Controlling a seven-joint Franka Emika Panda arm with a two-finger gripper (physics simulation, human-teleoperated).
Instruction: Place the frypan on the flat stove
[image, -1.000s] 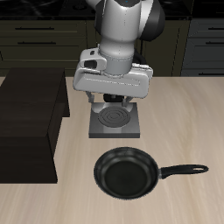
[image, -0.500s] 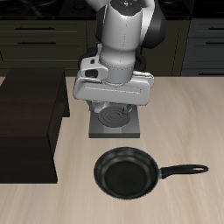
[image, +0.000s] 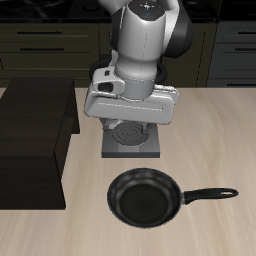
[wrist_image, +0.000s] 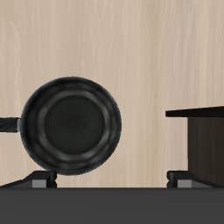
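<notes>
Exterior view, frypan: we see the frypan flat on the table, just in front of the flat stove and apart from it, nearer the table's front edge. Its long handle points sideways, away from the large dark box.

Exterior view, stove: the grey plate sits bare, its coil ring uncovered, partly hidden behind the arm's hand.

Exterior view, gripper: the gripper hangs above the stove, well clear of the pan and holding nothing. The fingers are hidden under the hand's body here, so from this view we cannot tell their spacing.

Wrist view, frypan: the frypan fills much of the picture, seen from straight above and some way below the camera, with only a stub of the handle in frame.

Wrist view, gripper: two fingertips show at the edge, set wide apart with nothing between them; we read the claw as spread and empty.

Wrist view, box: the dark box lies beside the pan.

Step in hand: we judge this to be the approach, before any grasp.

Next move: we think the hand must travel from above the stove toward the handle, descend, and straddle it before closing.
</notes>
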